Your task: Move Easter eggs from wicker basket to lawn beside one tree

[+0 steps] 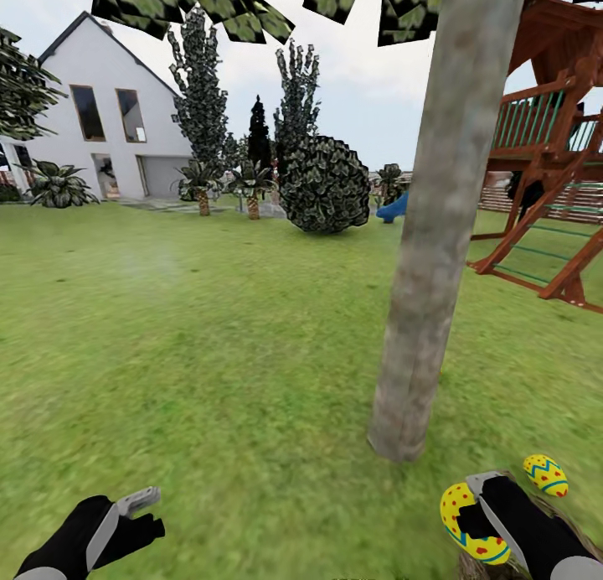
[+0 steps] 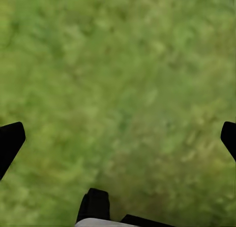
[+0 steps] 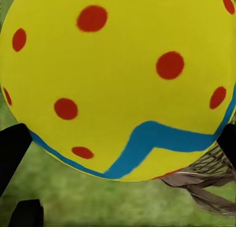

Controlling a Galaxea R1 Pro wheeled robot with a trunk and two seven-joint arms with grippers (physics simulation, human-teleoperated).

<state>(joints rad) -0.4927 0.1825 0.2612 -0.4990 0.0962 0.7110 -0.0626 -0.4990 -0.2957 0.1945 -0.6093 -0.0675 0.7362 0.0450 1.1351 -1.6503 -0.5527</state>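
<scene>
A yellow Easter egg (image 1: pixel 459 513) with red dots and a blue zigzag band is held in my right gripper (image 1: pixel 479 509), low at the right of the head view. In the right wrist view this egg (image 3: pixel 118 79) sits between the black fingers (image 3: pixel 11 148), just above brown wicker (image 3: pixel 206 180). A second egg (image 1: pixel 545 474) lies just beyond my right arm, by the wicker basket (image 1: pixel 471 568); I cannot tell whether it is inside. The tree (image 1: pixel 435 253) rises from the lawn (image 1: pixel 234 354) just ahead of the eggs. My left gripper (image 1: pixel 144 515) hangs open over bare grass (image 2: pixel 118 89).
A wooden play tower (image 1: pixel 553 161) with a ladder stands at the right. A round dark bush (image 1: pixel 325 184), dark cypresses (image 1: pixel 201 94) and a white house (image 1: pixel 109 119) lie far back. Open grass stretches to the left of the trunk.
</scene>
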